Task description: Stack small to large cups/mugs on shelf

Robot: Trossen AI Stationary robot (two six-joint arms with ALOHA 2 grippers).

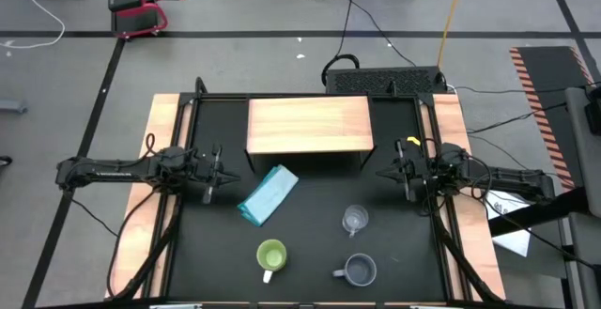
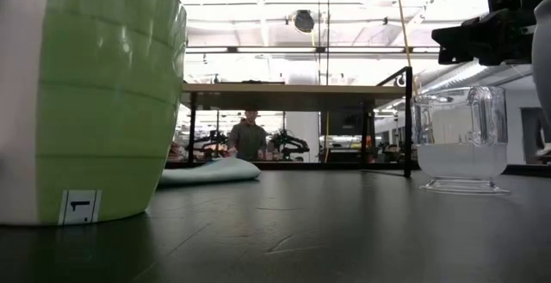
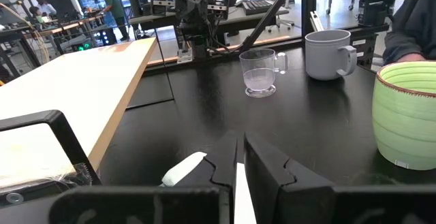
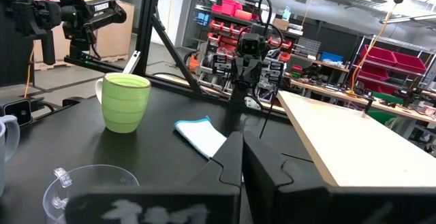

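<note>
Bare black tabletop [image 1: 319, 192] lies open between the raised light-wood shelf board [image 1: 308, 126] and the 3 cups. A folded light blue cloth [image 1: 269, 194] lies left of centre, behind the lime-green mug [image 1: 271, 255].

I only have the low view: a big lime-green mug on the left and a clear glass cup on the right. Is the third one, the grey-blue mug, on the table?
Observer: Yes, the grey-blue handled mug stands near the front edge, in front of the small clear glass cup.
Operator: Anything on the light-wood shelf?
Observer: No, the light-wood raised shelf top is bare.
Operator: Where are the grippers?
Observer: Both empty, flanking the shelf: left gripper, right gripper.
</note>
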